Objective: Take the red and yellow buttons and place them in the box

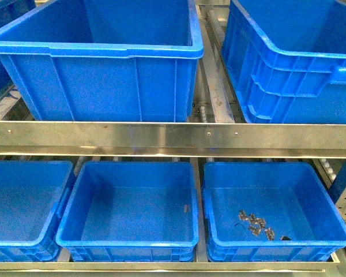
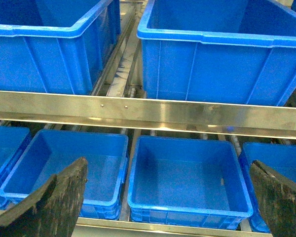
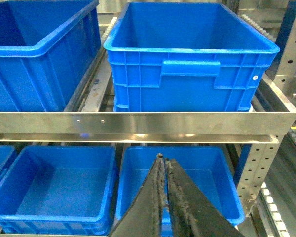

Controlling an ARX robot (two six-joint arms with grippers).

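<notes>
The left pincer [image 2: 167, 163] is spread wide, its two dark, worn fingers [image 2: 64, 197] far apart and holding nothing. Ahead of it and lower down, the lower left bin [image 1: 23, 202] sits off its left finger and the lower middle bin [image 1: 132, 213] lies in the gap between the fingers; the first shows only bare blue floor, the second has one small loose piece on its floor. Above them a steel rail [image 1: 173, 137] crosses the rack, carrying the upper left bin [image 1: 104, 86] and the upper right bin [image 1: 288, 86], whose floors are hidden. The lower right bin [image 1: 277, 173] lies just under and ahead of the right pincer [image 3: 164, 160] and holds a small cluster of grey pieces [image 1: 255, 224] that are neither red nor yellow. The right pincer is pressed together, with nothing visible between its tips. The red and yellow buttons appear in none of the views, and it cannot be told which bin is the box meant to receive them. By the task's wording, such buttons are probably tiny, light, rigid and smooth, so they would likely skid on a plastic floor. The surest hold looks like a fingertip pinch across the rim, with the fingers opened only narrowly first.
</notes>
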